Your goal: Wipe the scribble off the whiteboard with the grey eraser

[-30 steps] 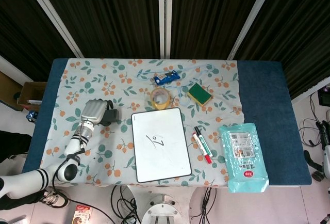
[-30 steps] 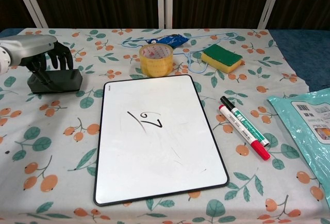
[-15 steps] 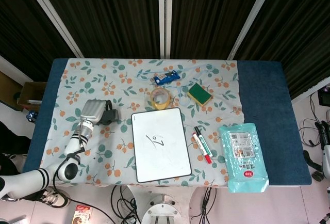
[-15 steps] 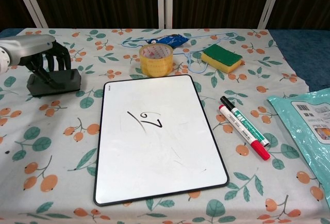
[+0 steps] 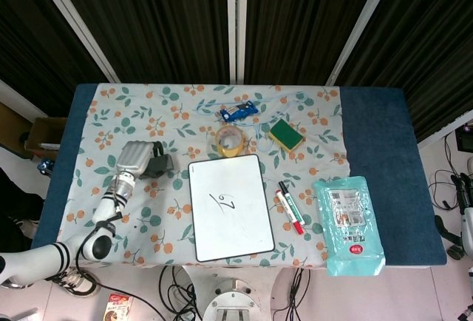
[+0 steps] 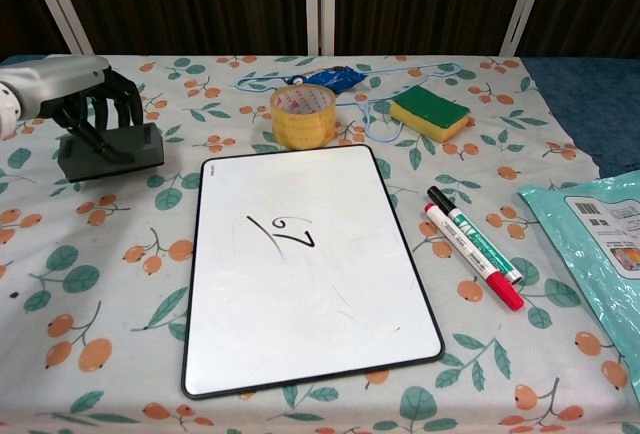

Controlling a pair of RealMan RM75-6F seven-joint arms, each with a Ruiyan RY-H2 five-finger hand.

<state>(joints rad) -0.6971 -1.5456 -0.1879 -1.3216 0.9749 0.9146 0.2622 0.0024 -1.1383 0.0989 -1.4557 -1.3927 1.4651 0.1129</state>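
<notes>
So the left hand [image 6: 85, 104] is over at the left side of the counter [image 5: 384, 158], fingers curled down around the grey eraser [image 6: 110, 151], clutching it from above. From the chest view the eraser looks a touch tilted, and I can't tell if its bottom is on the floral cloth [image 6: 100, 274] or just off it. The right hand isn't anywhere I can see.

The whiteboard [image 6: 310, 334] lies flat in the middle, a little apart from the eraser on its right, and the black scribble [image 6: 280, 232] sits on its upper left half, untouched.

Other stuff around: a roll of yellow tape [image 6: 302, 115] just past the board's far edge, a green and yellow sponge [image 6: 430, 113] off to the right of that, a blue packet [image 6: 335, 78] behind the tape, two markers [image 6: 478, 248] lying side by side right of the board, and a teal pouch [image 5: 349, 225] near the right end.
</notes>
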